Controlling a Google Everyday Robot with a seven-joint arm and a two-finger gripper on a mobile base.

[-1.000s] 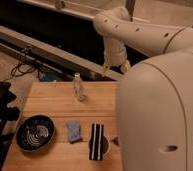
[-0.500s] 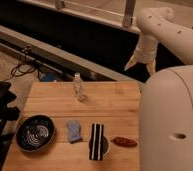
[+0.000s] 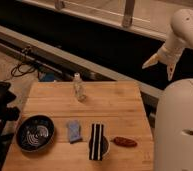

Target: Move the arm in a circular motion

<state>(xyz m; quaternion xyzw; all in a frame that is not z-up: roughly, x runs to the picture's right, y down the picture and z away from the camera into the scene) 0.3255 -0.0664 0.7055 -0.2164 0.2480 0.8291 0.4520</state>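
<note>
Arm (image 3: 182,30), claw (image 3: 161,63) beyond table (image 3: 125,107)

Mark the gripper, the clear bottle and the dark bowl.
gripper (image 3: 160,65): camera view, between its tan fingertips, right of the table and above its far edge.
clear bottle (image 3: 79,89): camera view, mid-body, upright on the table.
dark bowl (image 3: 21,135): camera view, left rim.
</note>
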